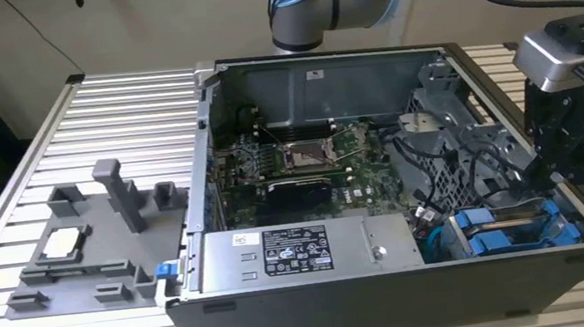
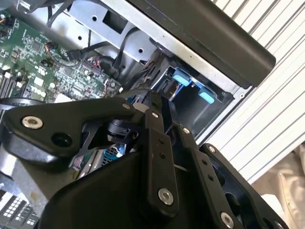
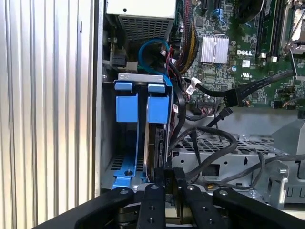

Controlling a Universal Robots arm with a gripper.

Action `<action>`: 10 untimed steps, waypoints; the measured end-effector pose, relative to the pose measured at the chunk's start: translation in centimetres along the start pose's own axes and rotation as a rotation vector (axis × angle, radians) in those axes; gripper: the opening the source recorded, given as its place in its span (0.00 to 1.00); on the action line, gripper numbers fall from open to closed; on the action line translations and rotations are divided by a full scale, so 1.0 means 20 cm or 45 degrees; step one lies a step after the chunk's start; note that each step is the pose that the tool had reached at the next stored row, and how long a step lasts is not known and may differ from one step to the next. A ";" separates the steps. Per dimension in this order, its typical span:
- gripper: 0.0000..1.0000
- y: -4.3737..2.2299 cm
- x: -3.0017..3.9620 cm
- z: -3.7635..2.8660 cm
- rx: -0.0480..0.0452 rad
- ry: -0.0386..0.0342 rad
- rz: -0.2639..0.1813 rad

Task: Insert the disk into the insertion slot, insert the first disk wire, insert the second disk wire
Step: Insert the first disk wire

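Observation:
The disk stands on edge inside the insertion slot, a grey drive bay at the case's corner. It shows as a dark slab running from its blue end tab back toward me. A second blue carrier sits beside it, nearer the case wall. My gripper is at the disk's near end with its black fingers drawn close together. I cannot tell if they pinch the disk. In the exterior view the gripper hangs over the bay's blue carriers at the right of the case. Black and blue wires lie loose next to the bay.
The open computer case lies on a ribbed metal table. Inside it are a green motherboard, a grey power supply and a perforated metal cage. A grey fixture stands at the exterior view's left.

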State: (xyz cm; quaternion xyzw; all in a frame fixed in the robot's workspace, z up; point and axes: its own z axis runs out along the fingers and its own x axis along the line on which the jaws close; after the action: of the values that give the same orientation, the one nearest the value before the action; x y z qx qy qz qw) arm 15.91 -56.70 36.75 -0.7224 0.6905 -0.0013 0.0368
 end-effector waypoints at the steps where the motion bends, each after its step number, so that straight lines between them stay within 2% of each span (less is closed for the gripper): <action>1: 0.19 0.000 0.000 0.000 0.000 0.0000 0.000; 4: 0.19 0.000 0.000 0.009 0.001 -0.0002 0.000; 7: 0.19 0.002 0.001 0.030 0.006 0.0038 0.000; 10: 0.19 0.003 0.003 0.056 0.006 0.0121 -0.001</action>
State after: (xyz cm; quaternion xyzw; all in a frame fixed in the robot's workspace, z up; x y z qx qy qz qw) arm 15.91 -56.70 35.63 -0.7226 0.6904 -0.0064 0.0352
